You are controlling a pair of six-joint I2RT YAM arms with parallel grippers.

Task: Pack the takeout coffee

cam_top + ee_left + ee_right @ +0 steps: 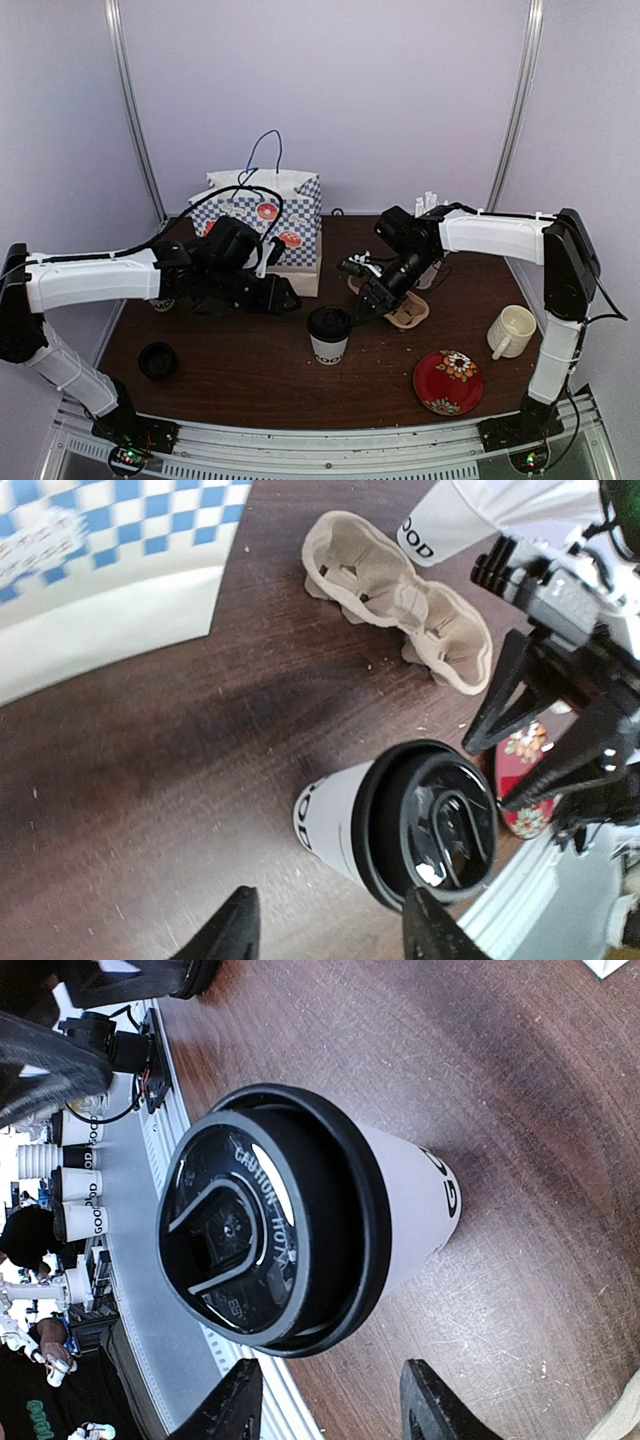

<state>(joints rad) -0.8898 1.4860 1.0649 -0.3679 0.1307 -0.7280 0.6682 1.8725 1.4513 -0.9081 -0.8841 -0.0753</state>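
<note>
Black fingertips [228, 1406] of the right gripper [330, 1408] fill the bottom of its wrist view, spread apart with nothing between them. Just beyond them a lidded takeout cup [300, 1220], white with black lettering and a black lid, stands upright on the dark wooden table [230, 370], near the middle of the front edge. The left gripper [330, 930] points at the same cup from the other side, its jaws likewise apart and holding nothing. Behind the cup, toward the right, lies a pulp two-cup carrier [400, 600]; both wells are empty. A second white lettered cup [440, 525] shows just past the carrier, but whether it has a lid cannot be told. At the back edge stands a blue-and-white checked paper bag [270, 215]. A loose black lid [157, 360] sits near the front left corner, a cream mug [512, 330] near the right edge, and a red floral plate [448, 382] near the front right corner. Packing looks barely begun: no cup sits in the carrier, and the lidded cup has yet to be gripped and seated.
</note>
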